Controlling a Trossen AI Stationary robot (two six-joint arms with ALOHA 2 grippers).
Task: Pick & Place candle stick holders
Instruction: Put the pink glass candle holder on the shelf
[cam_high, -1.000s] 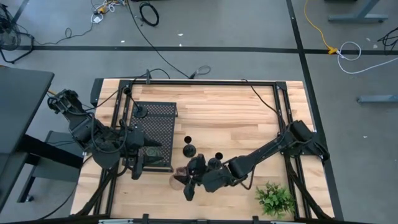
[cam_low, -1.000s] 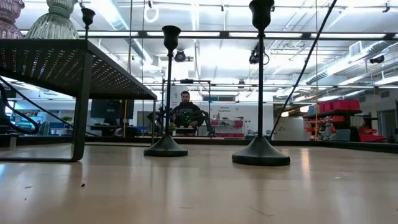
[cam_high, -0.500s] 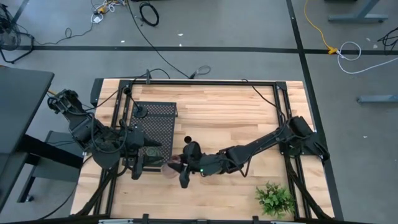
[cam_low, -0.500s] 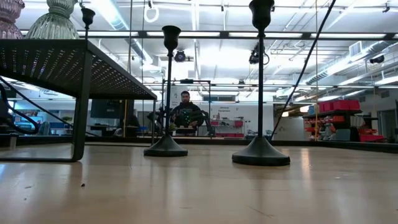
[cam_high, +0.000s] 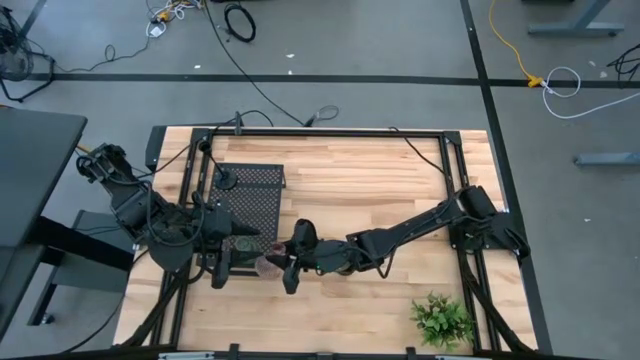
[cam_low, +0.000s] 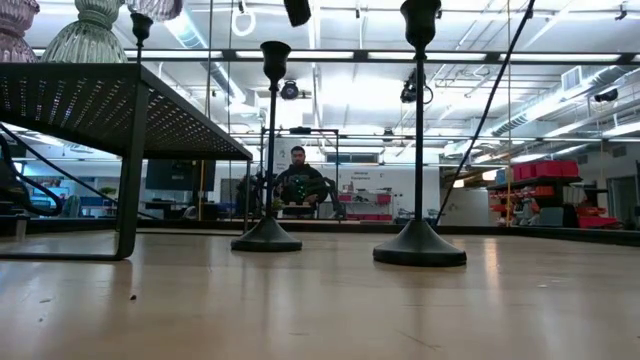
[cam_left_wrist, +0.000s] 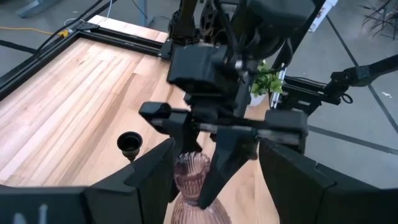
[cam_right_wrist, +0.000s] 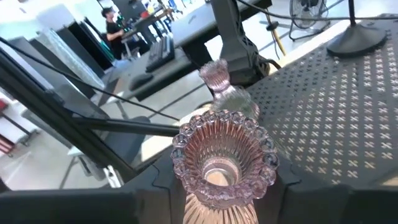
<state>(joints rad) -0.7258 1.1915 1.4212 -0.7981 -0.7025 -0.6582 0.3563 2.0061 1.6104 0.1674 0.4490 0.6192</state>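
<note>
My right gripper reaches across the table toward the left and is shut on a pinkish ribbed glass holder, carried at the near right corner of the black perforated stand. It also shows in the left wrist view. My left gripper waits open at the stand's near edge, close to that holder. Two more glass holders and one black holder stand on the stand. Two black holders stand on their round bases on the table. My right gripper pinches the pinkish holder's ribbed upper part between its two fingers, just under the scalloped rim. The fingers come from the table's right, slanting down. The holder stays upright, mouth up, lifted clear of the table.
A green leafy plant stands at the near right corner. The black frame rails run round the table. A person sits far behind the table. Bare wood lies in the far middle and right of the table.
My right gripper has carried the pinkish holder toward the table's left and a little toward the far edge, up to the stand's near right corner. The holder stays upright in the hold and now shows at the top of the low view.
</note>
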